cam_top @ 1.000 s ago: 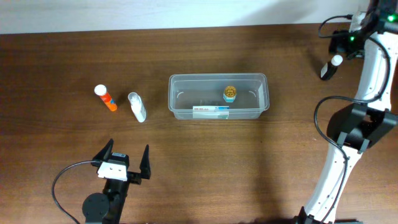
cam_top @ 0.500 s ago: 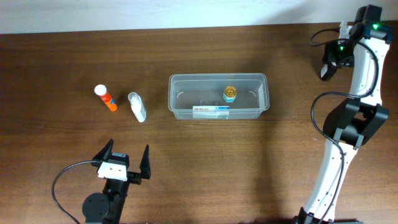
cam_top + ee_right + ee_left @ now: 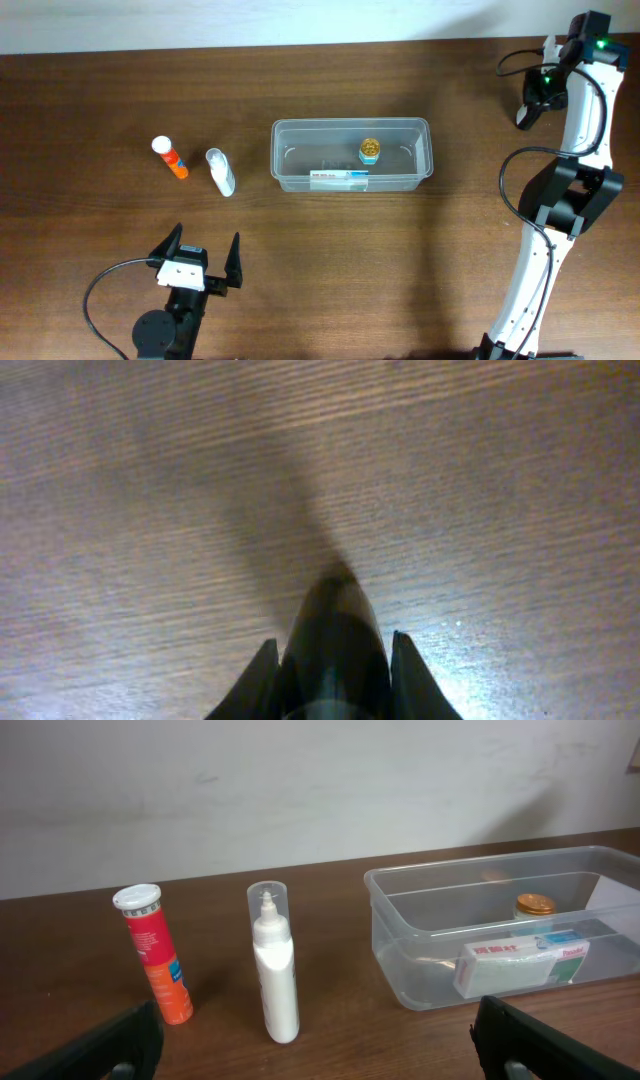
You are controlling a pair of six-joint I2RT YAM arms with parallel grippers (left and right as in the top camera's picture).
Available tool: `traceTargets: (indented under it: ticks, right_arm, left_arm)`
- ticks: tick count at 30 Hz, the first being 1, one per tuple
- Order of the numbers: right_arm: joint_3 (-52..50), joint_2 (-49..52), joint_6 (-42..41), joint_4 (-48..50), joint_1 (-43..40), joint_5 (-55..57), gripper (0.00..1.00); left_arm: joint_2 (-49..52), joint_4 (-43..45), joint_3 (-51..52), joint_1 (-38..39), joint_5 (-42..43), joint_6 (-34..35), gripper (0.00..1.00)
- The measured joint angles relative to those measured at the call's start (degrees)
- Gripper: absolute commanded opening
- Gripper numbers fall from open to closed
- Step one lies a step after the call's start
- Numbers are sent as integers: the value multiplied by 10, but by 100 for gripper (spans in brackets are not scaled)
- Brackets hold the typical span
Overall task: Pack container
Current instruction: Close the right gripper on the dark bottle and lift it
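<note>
The clear container [image 3: 350, 124] stands mid-table with a gold-capped jar [image 3: 371, 150] and a white box [image 3: 338, 179] inside; the left wrist view shows the container [image 3: 480, 875] at right. At the far right edge, my right gripper [image 3: 538, 95] is shut on a dark bottle [image 3: 526, 113] just above the table. Seen from the right wrist, the dark bottle [image 3: 333, 635] fills the gap between the fingers of the right gripper [image 3: 333, 675]. My left gripper [image 3: 203, 256] sits open and empty at the front left; its view shows the left gripper [image 3: 320, 1055] spread wide.
An orange tube [image 3: 170, 157] with a white cap and a white bottle [image 3: 220, 172] with a clear cap stand left of the container. Both show ahead of the left gripper: orange tube [image 3: 155, 955], white bottle [image 3: 275, 965]. The right arm's cable loops hang at the right.
The right arm swung over the dark bottle at the far right and its jaws shut on it. The left arm stayed still.
</note>
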State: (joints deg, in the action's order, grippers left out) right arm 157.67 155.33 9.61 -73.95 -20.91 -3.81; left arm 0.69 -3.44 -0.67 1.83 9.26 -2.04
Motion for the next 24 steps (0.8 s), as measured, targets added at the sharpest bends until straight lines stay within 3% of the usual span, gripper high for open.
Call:
traceTargets:
  ticks: [11,18,24]
  right_arm:
    - [5,-2,-16,-35,0,-9,18]
    - [37,-18,-24,-138,3,-46,21]
    - [79,-99,-28,-230,27,-60,22]
  left_arm:
    - [0,0,0,0,0,0,99]
    - [0,0,0,0,0,0,99]
    - [0,0,0,0,0,0,99]
